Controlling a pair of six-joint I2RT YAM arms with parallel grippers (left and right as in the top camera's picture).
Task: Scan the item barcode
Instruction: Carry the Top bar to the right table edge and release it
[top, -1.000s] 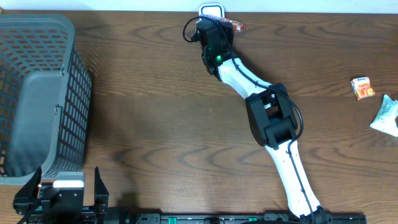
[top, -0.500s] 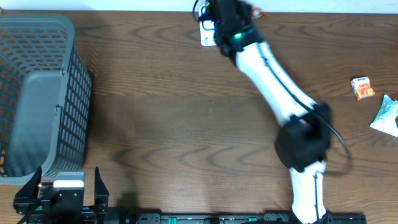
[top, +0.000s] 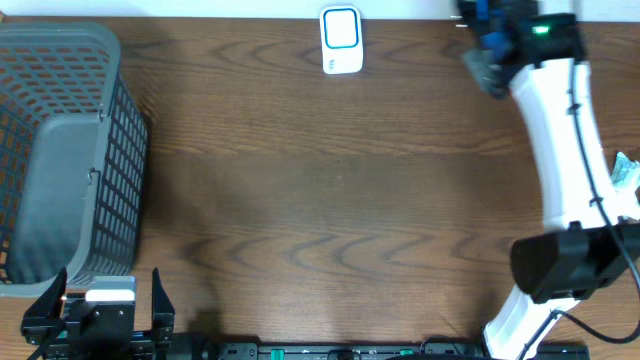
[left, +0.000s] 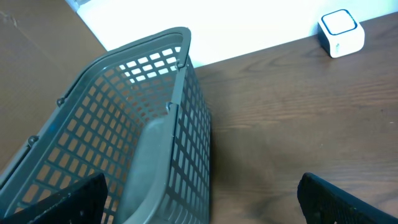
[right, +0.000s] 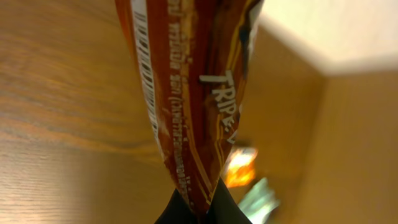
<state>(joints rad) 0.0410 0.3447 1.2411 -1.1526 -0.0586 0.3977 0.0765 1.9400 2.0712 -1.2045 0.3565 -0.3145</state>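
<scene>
from overhead, find the white scanner (top: 341, 40) at the far edge of the bench (top: 330, 200), with the right arm (top: 560, 130) stretched to the far right corner, well apart from it. cannot make out the held item here. note the left fingers (top: 158, 300) spread wide at the near left, holding nothing, just beside the basket (top: 60, 150).

from the left wrist, see only basket and scanner.

from the right wrist, see the right fingers (right: 180, 214) pinched fully shut on the end seam of a brown snack packet (right: 193, 93), held clear of the bench, barcode (right: 144, 68) along its left edge.

carry the packet right, away from the scanner, and set it down on the bench; avoid creasing the bars.
</scene>
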